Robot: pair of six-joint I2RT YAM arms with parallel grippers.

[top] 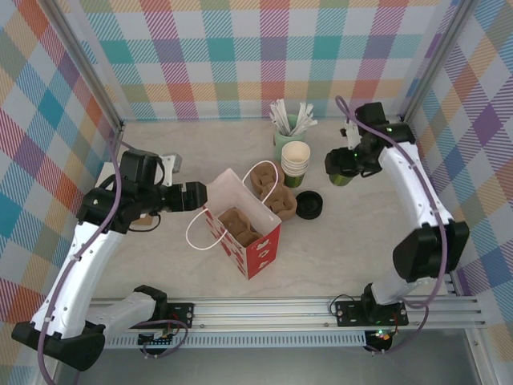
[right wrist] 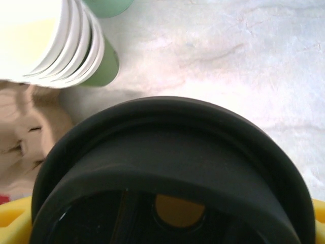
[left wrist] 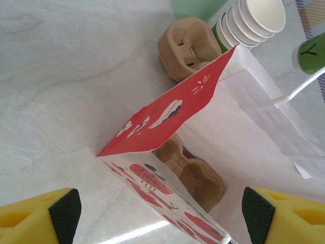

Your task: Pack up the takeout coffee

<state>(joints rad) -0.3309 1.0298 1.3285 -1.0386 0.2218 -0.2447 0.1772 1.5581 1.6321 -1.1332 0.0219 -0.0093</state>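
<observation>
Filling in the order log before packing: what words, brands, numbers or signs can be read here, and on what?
No text reads clearly anywhere.
On the red paper bag: white and black drawings, no legible lettering.
On the takeout cup: a black mark on its green side, too unclear to read.
On the black lid: no lettering visible.

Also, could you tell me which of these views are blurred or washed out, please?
Right wrist: the black lid is close and blurred, and the stacked cups are blown out. Left wrist: sharp on the red bag, glare streak on the table. Top external: evenly lit, crisp.
</observation>
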